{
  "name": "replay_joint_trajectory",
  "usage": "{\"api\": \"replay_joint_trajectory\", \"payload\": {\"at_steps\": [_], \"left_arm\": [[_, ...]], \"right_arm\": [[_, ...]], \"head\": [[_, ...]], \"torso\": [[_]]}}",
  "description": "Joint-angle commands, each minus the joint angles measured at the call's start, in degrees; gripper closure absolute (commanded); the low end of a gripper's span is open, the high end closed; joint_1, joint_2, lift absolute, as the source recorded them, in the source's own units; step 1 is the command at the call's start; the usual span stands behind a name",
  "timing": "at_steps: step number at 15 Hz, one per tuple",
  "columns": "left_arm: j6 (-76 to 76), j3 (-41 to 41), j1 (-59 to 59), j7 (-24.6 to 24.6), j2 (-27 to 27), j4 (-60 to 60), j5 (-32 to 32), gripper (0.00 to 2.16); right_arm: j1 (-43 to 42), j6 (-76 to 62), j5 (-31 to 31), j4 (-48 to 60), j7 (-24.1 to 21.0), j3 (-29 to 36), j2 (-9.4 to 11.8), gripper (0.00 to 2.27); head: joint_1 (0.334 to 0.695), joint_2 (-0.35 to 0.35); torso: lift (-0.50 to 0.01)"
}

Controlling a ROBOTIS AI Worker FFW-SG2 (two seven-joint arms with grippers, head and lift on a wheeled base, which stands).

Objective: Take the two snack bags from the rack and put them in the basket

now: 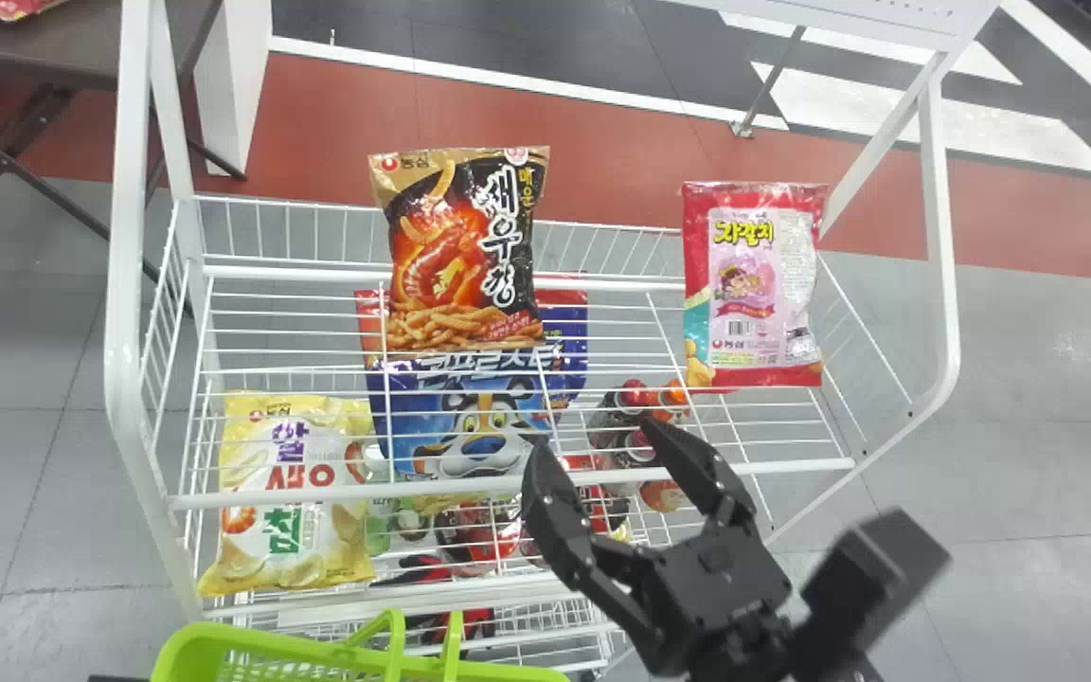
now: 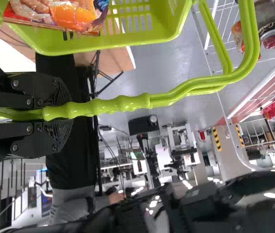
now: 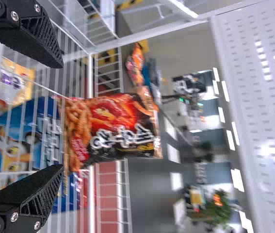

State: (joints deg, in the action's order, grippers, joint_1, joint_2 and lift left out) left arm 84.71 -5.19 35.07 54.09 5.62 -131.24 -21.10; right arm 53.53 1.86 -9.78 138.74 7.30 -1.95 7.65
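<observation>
My right gripper (image 1: pixel 595 438) stands open over the rack's front in the head view, nearer than the black shrimp snack bag (image 1: pixel 465 256) on the upper shelf. A pink-red bag (image 1: pixel 759 284) leans at the rack's right, and a yellow bag (image 1: pixel 295 493) lies front left. In the right wrist view, the black bag (image 3: pixel 115 126) is beyond the open right gripper (image 3: pixel 62 115), with nothing held. The green basket (image 1: pixel 252 644) is at the bottom left; in the left wrist view, my left gripper (image 2: pixel 62 114) is shut on its handle (image 2: pixel 127 103), an orange-red package (image 2: pixel 69 14) inside.
The white wire rack (image 1: pixel 508 488) has side posts and shelf bars around the bags. A blue bag (image 1: pixel 479 426) and bottles (image 1: pixel 640 426) show through the upper wires. A brown table (image 1: pixel 44 38) stands back left; a white perforated panel (image 3: pixel 258 97) borders the right wrist view.
</observation>
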Motion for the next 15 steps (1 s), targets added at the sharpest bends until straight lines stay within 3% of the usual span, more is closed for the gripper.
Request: {"api": "replay_joint_trajectory", "payload": {"at_steps": [1, 4, 15], "left_arm": [[0.0, 0.6, 0.0, 0.2, 0.0, 1.2, -0.1, 1.87], [0.2, 2.3, 0.2, 1.0, 0.0, 2.7, -2.1, 1.87], [0.0, 6.0, 3.3, 0.8, -0.1, 2.6, -8.1, 1.88]], "right_arm": [[6.8, -9.8, 1.5, -0.4, -0.5, -1.2, -0.1, 0.08], [10.4, -9.5, 1.4, 0.2, -0.6, -0.2, -0.3, 0.08], [11.4, -4.0, 1.3, 3.3, -0.9, 0.1, -0.5, 0.08]], "head": [[0.695, -0.350], [0.695, -0.350], [0.695, -0.350]], "torso": [[-0.011], [-0.011], [-0.011]]}}
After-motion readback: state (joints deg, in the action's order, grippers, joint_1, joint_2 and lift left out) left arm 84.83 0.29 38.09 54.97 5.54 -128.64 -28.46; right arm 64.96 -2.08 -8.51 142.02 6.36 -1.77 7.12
